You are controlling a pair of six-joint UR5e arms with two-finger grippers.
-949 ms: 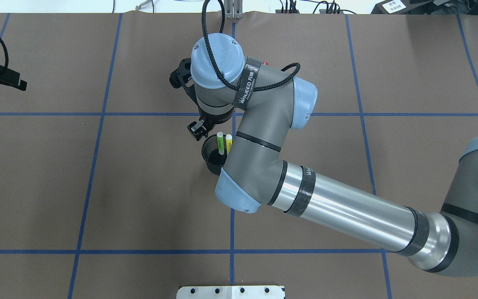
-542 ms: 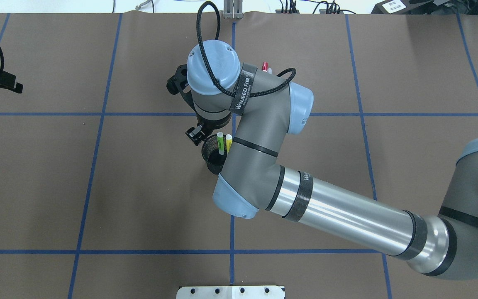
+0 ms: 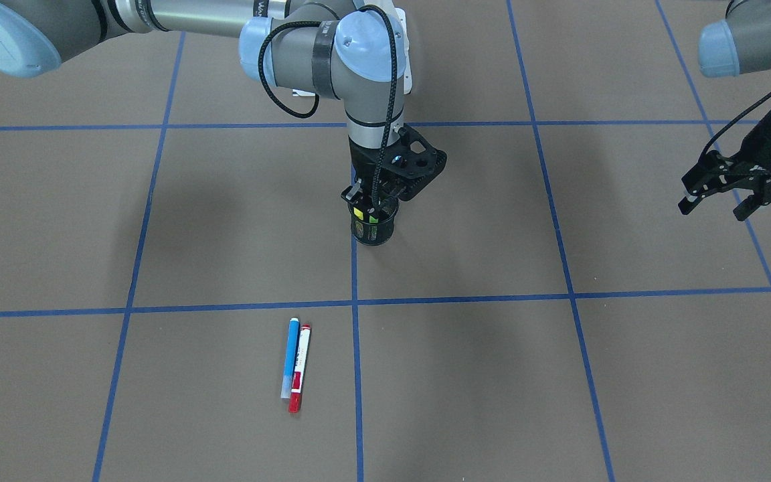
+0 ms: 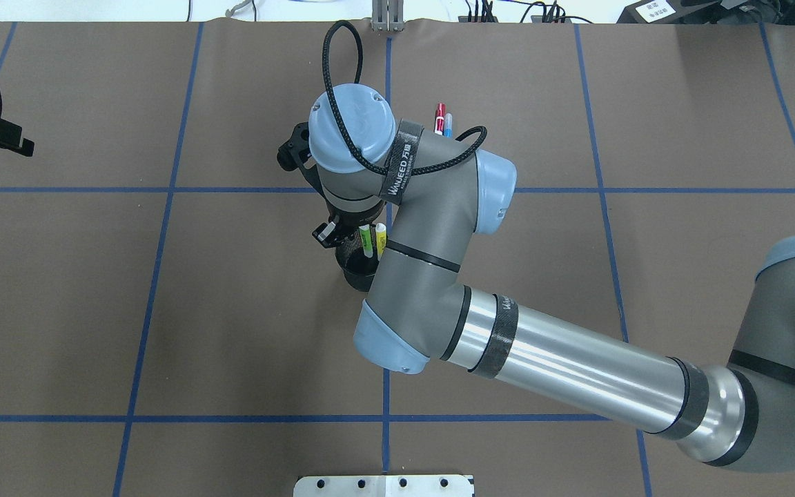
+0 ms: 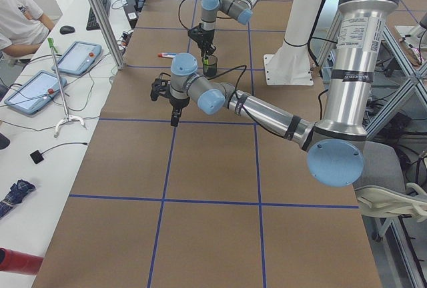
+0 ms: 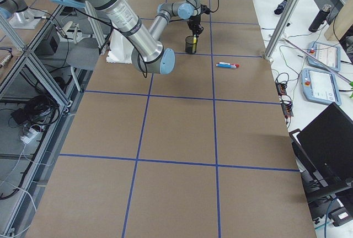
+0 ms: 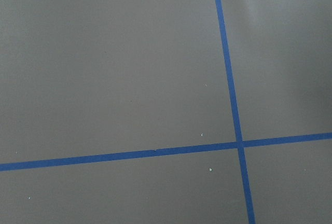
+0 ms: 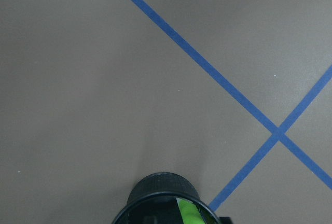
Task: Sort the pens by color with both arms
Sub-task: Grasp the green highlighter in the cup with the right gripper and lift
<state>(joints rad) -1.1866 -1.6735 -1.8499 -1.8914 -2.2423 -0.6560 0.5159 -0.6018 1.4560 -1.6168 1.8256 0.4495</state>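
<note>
A green pen [image 4: 366, 239] and a yellow pen [image 4: 381, 237] stand in a black mesh cup [image 4: 356, 270] near the table's middle. My right gripper [image 3: 370, 201] hangs right over the cup, its fingers at the pens' tops, and is closing. The cup [image 8: 165, 199] and green pen [image 8: 190, 211] show at the bottom of the right wrist view. A blue pen [image 3: 290, 357] and a red-capped white pen [image 3: 299, 368] lie side by side on the table, far from the cup. My left gripper [image 3: 720, 194] is open and empty, far off to the side.
The table is brown paper with blue tape grid lines [image 3: 353, 304]. The right arm's elbow [image 4: 432, 228] hides part of the cup in the overhead view. A white base plate [image 4: 384, 485] sits at the near edge. The left wrist view shows only bare table.
My right gripper has moved over the cup towards the pens' tops. The arm's shift uncovered the red and blue pens in the overhead view. The left gripper drifted slightly outward.
</note>
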